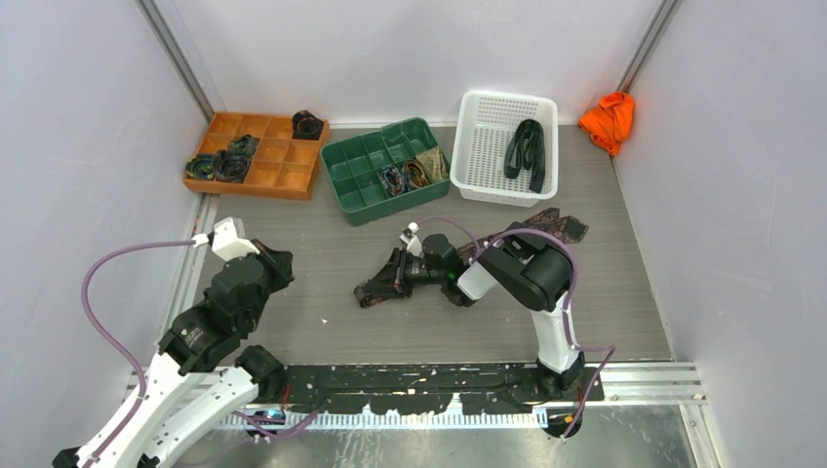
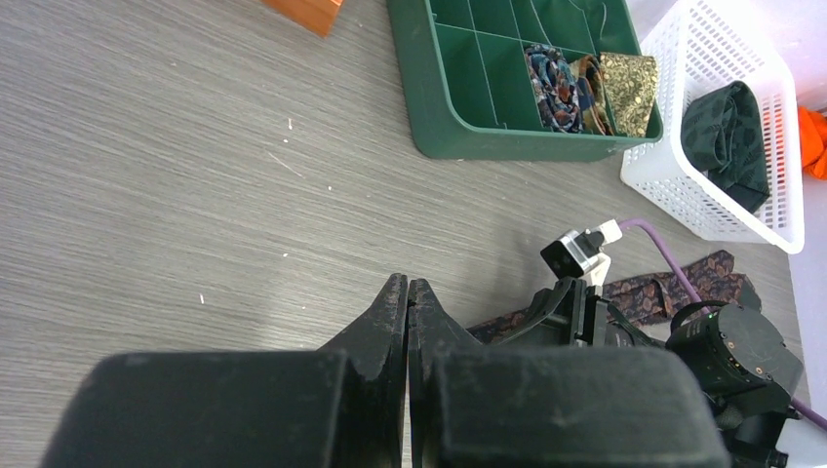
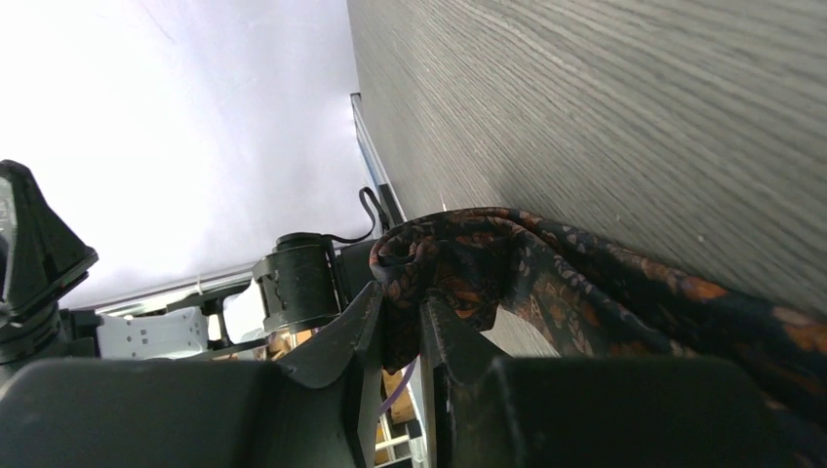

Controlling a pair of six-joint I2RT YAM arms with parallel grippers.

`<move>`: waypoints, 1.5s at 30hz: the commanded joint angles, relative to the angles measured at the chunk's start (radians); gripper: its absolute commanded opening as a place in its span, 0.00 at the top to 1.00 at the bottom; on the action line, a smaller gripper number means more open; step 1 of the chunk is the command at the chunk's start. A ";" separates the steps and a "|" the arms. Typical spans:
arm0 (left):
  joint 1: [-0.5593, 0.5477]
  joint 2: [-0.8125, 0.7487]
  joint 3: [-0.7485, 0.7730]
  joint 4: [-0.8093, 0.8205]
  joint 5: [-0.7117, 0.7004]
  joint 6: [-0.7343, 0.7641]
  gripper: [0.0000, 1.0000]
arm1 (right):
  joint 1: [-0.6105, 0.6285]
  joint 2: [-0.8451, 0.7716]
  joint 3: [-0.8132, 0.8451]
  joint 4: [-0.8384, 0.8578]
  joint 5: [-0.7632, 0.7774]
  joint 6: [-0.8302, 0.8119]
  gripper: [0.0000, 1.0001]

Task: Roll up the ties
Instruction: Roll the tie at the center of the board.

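Observation:
A dark brown patterned tie (image 1: 546, 224) lies stretched across the table's middle. My right gripper (image 1: 390, 278) is shut on its doubled-over end, which is folded into a small bunch (image 3: 439, 268) between the fingers (image 3: 363, 327). My left gripper (image 1: 278, 263) is shut and empty, above the table at the left; its fingertips (image 2: 395, 292) meet. The tie also shows in the left wrist view (image 2: 673, 288). A dark green tie (image 1: 527, 151) lies in the white basket (image 1: 478, 161). Rolled ties sit in the green tray (image 1: 414, 174) and the orange tray (image 1: 229, 164).
The green tray (image 1: 356, 200) and orange tray (image 1: 283, 175) stand at the back, the white basket to their right. An orange cloth lump (image 1: 609, 119) lies in the back right corner. Walls close in on both sides.

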 commanded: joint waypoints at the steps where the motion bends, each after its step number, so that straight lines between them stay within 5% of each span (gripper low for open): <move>1: 0.005 0.008 0.005 0.060 0.016 0.001 1.00 | -0.030 0.003 -0.041 0.142 -0.012 0.023 0.77; 7: 0.005 -0.004 -0.001 0.065 0.018 0.002 1.00 | -0.054 -0.044 -0.052 -0.061 0.002 -0.101 0.76; 16: 0.005 -0.010 -0.011 0.064 0.022 0.001 1.00 | -0.019 -0.246 0.103 -0.785 0.198 -0.485 0.62; 23: 0.006 -0.023 -0.028 0.058 0.030 -0.007 1.00 | 0.077 -0.258 0.263 -1.132 0.402 -0.622 0.56; 31: 0.005 -0.086 -0.041 -0.002 0.013 -0.016 1.00 | 0.126 -0.200 0.364 -1.305 0.618 -0.644 0.56; 40: 0.005 -0.143 -0.047 -0.037 -0.013 -0.016 1.00 | 0.199 -0.342 0.437 -1.356 0.752 -0.702 0.50; 45: 0.005 -0.154 -0.042 -0.052 -0.016 -0.017 1.00 | 0.283 -0.473 0.511 -1.532 1.039 -0.741 0.44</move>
